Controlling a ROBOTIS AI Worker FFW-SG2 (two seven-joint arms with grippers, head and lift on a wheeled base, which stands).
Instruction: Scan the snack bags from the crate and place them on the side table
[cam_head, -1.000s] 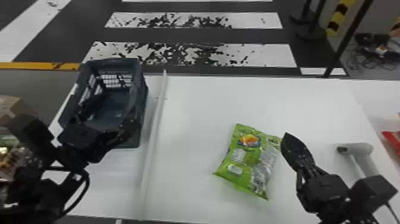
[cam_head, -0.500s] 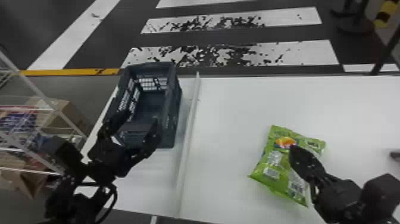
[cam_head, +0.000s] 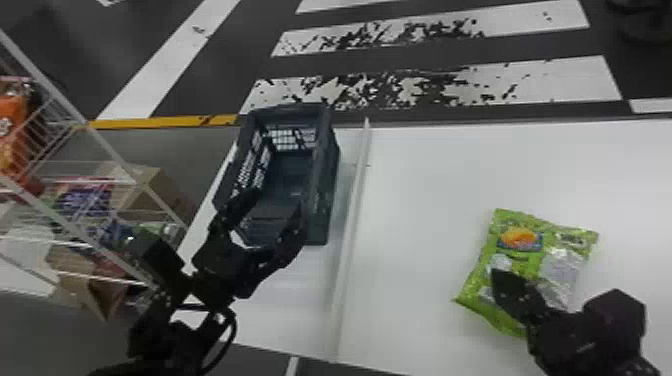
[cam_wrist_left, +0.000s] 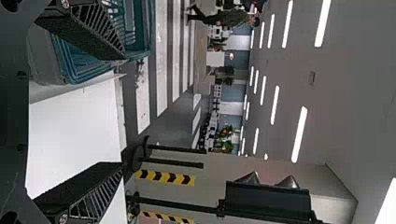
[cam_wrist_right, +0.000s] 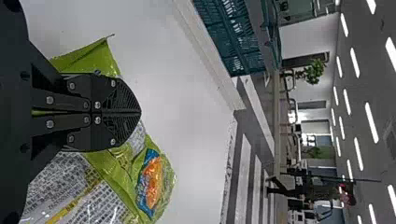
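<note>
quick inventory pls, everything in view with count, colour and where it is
snack bag: one, green with silver, on the table right of the divider
crate: one, dark blue-grey, on the table's left part
table: one, white, under bag and crate
divider strip: one, white, between crate and bag
wire rack: one, white, left of the table
orange pack: one, orange, on the rack
cardboard boxes: at least two, brown, by the rack
floor stripes: several, white, beyond the table
floor line: one, yellow, beyond the table
ceiling lights: many, white, overhead
left end effector: one, black, open, by the crate's near end
right end effector: one, black, shut, over the bag
</note>
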